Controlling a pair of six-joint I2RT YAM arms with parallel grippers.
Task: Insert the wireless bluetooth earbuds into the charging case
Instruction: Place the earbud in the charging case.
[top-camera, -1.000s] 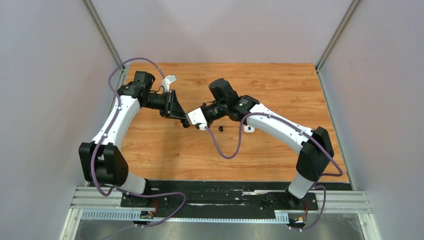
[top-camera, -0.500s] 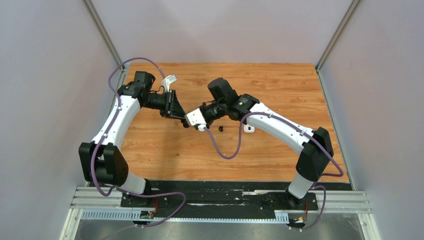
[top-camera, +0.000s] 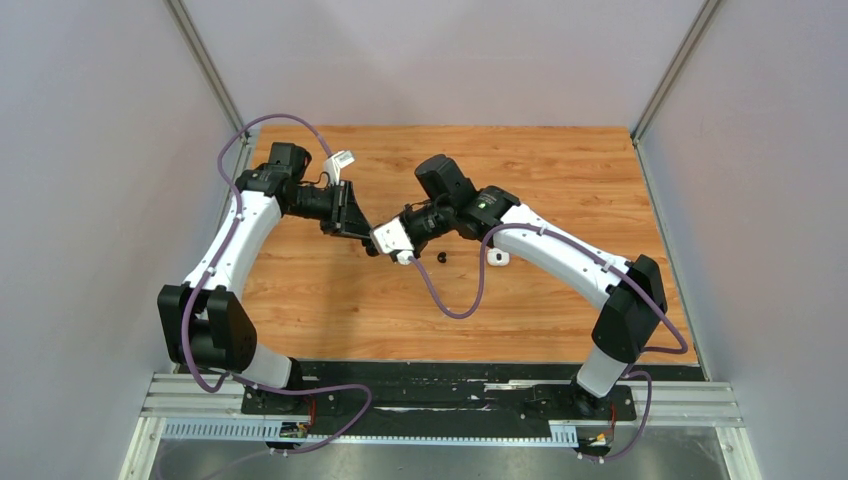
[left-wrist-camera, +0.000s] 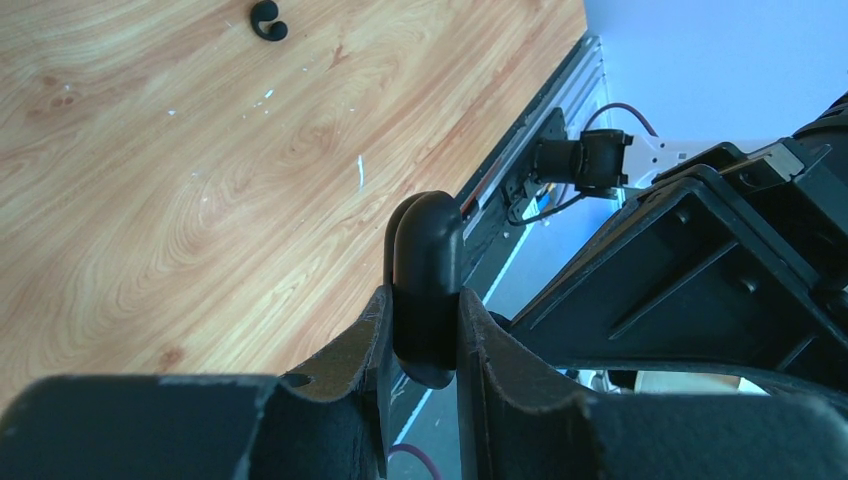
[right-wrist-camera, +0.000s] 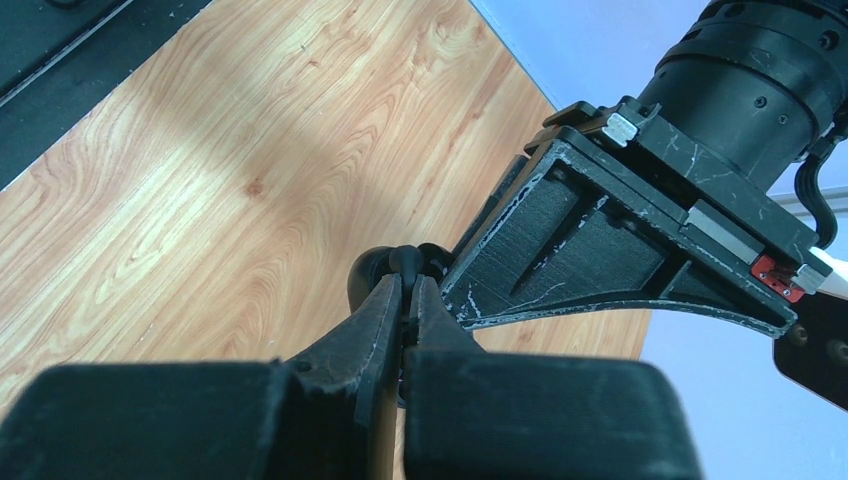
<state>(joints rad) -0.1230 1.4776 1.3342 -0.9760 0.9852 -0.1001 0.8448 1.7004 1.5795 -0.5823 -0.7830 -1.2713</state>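
My left gripper is shut on a black rounded charging case and holds it above the table; its jaws clamp the case's two sides. My right gripper meets it tip to tip. In the right wrist view the right gripper is pinched shut on a thin black piece, which looks like a black earbud, right beside the case. Another black earbud lies on the wood just right of the grippers and also shows in the left wrist view. No white earbuds are clearly visible.
A small white object lies on the wooden table under the right forearm. A white tag sticks up by the left wrist. Grey walls enclose the table on three sides. A black rail runs along the near edge.
My right gripper has edged a little to the left, closer against the left gripper. The left arm and the earbud on the table have not moved.
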